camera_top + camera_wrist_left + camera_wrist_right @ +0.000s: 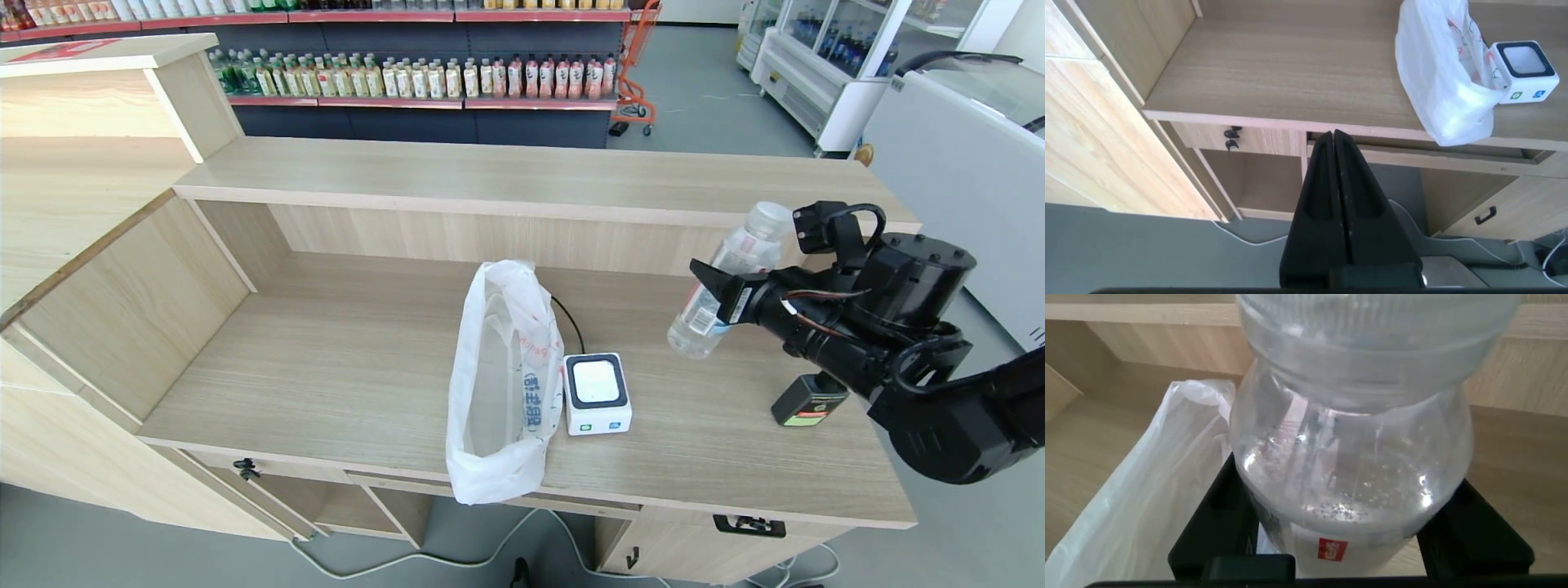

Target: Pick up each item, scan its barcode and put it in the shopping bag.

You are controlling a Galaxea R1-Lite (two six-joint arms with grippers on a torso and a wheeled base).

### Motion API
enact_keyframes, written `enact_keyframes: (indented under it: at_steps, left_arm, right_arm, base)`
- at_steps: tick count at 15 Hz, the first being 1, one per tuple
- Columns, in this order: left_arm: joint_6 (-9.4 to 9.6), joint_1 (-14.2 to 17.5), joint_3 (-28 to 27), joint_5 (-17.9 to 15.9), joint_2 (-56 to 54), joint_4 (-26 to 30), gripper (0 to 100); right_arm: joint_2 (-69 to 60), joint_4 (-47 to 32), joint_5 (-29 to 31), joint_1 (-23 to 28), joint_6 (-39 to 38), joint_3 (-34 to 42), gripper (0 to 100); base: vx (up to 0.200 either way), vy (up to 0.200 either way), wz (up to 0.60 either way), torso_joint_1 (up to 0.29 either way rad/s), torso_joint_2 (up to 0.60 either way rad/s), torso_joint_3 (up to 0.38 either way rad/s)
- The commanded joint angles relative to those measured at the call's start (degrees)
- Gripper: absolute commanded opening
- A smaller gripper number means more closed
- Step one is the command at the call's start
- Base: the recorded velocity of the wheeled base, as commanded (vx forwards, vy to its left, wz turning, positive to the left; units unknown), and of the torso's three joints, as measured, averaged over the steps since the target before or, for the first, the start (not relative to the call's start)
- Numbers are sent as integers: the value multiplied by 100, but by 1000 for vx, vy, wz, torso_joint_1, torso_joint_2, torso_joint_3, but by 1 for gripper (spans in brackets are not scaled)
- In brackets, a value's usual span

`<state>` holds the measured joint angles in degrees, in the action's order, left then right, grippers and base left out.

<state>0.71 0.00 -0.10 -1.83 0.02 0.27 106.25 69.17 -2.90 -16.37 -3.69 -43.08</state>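
My right gripper [718, 290] is shut on a clear plastic water bottle [729, 279], held tilted in the air above the right half of the counter [343, 359]. Seen close in the right wrist view, the water bottle [1351, 449] sits between the black fingers [1221, 514]. A white shopping bag [502, 376] stands open at the counter's front middle, with a white barcode scanner [597, 392] touching its right side. A small dark box [808, 400] lies on the counter under my right arm. My left gripper [1335, 155] is shut, hanging above and in front of the counter's front edge.
A raised wooden ledge [522, 175] runs along the back of the counter, with a side wall [131, 302] on the left. The scanner's black cable [569, 318] trails behind the bag. Store shelves [424, 77] and freezers [939, 122] stand beyond.
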Motion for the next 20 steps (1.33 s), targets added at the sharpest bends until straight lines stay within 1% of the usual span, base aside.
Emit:
enact_keyframes:
  at_steps: [1,5,7,12,16,20]
  left_arm:
    - [-9,0,1,7,-2,-9,0]
    - [0,0,1,7,-2,0,0]
    - [0,0,1,7,-2,0,0]
    - [8,0,1,7,-2,0,0]
    - [0,0,-8,-2,-2,0,0]
    - [0,0,1,7,-2,0,0]
  right_arm:
    - [-96,9,0,-33,0,195,0]
    - [-34,0,9,-85,-17,292,0]
    - [1,18,9,-279,-17,538,0]
    - [546,53,141,-630,-193,459,0]
    - [1257,167,150,-674,-114,195,0]
    - [1504,220,141,-1079,9,54,0]
  base:
    - [0,0,0,0,0,0]
    - [0,200,0,-7,2,6]
    - [0,200,0,19,5,0]
    - [0,200,0,-1,0,3]
    - [0,0,0,0,0,0]
    - [0,0,0,0,0,0]
